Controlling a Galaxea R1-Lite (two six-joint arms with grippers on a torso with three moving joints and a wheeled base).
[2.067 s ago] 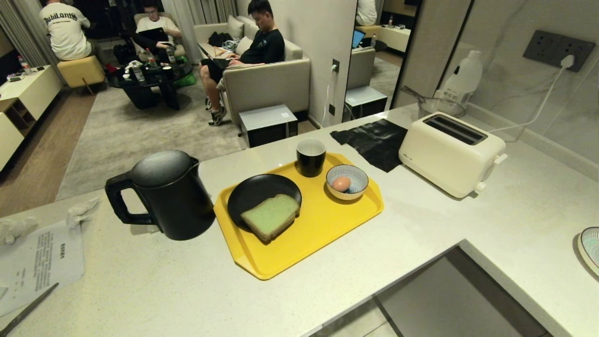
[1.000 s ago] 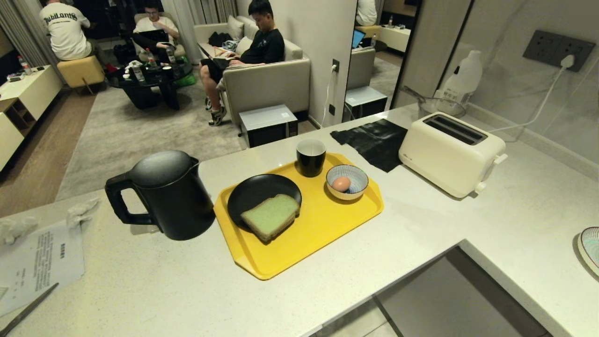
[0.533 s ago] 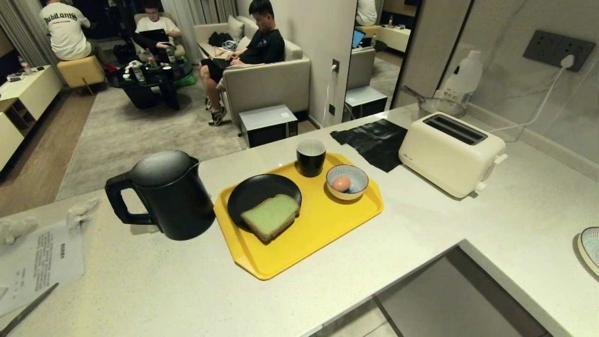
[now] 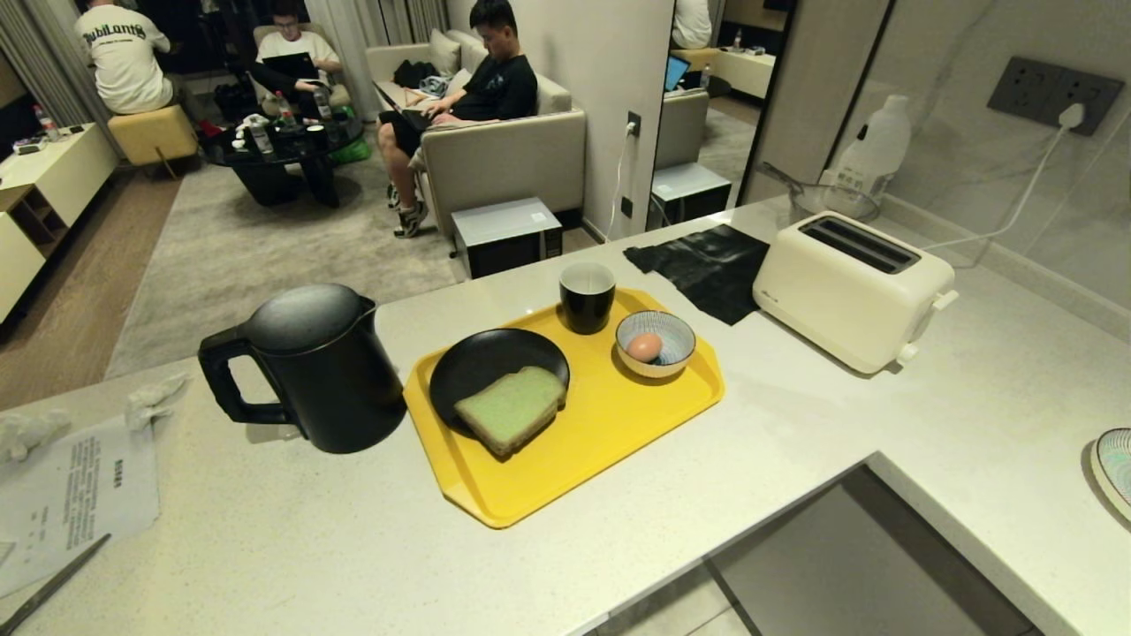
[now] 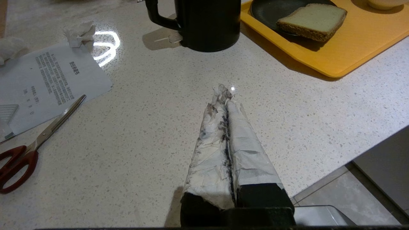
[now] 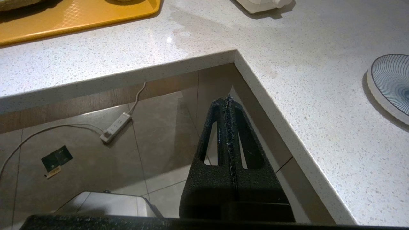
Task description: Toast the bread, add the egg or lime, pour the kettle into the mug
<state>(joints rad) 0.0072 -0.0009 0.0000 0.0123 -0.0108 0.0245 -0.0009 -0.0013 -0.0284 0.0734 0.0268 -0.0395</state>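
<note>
The left gripper (image 5: 225, 92) is pressed closed and empty above the counter (image 4: 795, 424), near the kettle (image 4: 309, 367). The right gripper (image 6: 228, 99) is likewise closed, held over the floor. On the yellow tray (image 4: 618, 415), the bread (image 4: 512, 409) is laid on a black plate (image 4: 477, 358), the egg (image 4: 644, 346) in a striped bowl (image 4: 676, 340), beside the mug (image 4: 587, 296). The toaster (image 4: 853, 287) is placed apart.

Setting: home or serviced apartment, open kitchen corner joined to a lounge. Evidence: pale speckled stone L-shaped desk (image 4: 795, 442), cream two-slot plastic toaster (image 4: 853, 287) plugged into a dark wall socket panel (image 4: 1047, 93); beyond, grey fabric sofa (image 4: 504, 155), grey carpet (image 4: 256, 256), round black coffee table (image 4: 283, 150), people seated.
</note>
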